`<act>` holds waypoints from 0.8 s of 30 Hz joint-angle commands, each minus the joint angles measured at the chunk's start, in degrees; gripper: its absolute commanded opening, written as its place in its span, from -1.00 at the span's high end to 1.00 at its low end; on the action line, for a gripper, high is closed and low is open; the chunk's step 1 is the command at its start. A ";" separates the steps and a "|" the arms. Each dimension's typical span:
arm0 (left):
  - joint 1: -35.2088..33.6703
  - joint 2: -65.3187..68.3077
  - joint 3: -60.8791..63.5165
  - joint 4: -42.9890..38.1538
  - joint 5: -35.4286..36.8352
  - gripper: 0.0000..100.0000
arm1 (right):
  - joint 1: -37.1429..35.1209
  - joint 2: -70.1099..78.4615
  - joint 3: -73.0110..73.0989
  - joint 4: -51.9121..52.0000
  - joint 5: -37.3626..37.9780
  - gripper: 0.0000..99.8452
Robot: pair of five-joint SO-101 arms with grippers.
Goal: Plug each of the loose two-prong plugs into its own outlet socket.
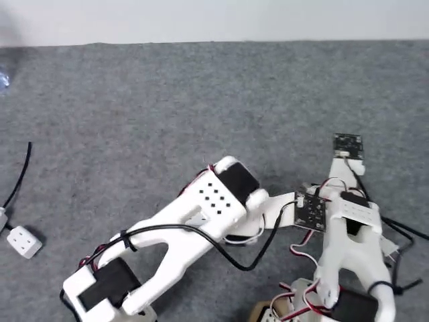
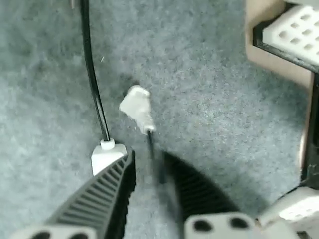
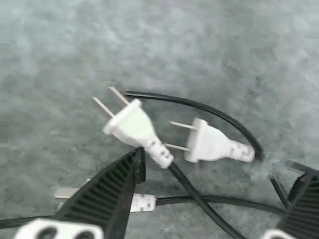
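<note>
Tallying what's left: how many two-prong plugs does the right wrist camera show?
3. One plug and a second lie side by side by a black cable; a third sits partly hidden behind the right gripper. Others may be hidden.

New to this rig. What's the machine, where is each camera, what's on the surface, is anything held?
These are two small white robot arms, standing side by side on a grey carpeted table. The high view comes from a fixed camera looking down over the table. The other two pictures come from a camera on each arm's wrist, looking along its black ribbed fingers. In the high view, a white outlet socket with a black cable lies far off to one side. The right wrist view shows the right gripper wide open over two white two-prong plugs. The left gripper is nearly closed close to a white plug. Neither gripper seems to be holding anything.
</note>
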 commanded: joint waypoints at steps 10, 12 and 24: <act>-17.32 -35.34 -15.60 4.13 3.87 0.29 | -1.45 -0.13 -3.16 -0.92 -0.70 0.11; -26.99 -41.93 -14.29 4.13 3.87 0.29 | -3.47 -0.48 -3.08 -0.48 -0.70 0.11; -54.24 -78.24 28.26 -4.66 1.93 0.29 | -21.76 -1.10 -14.59 19.65 6.33 0.12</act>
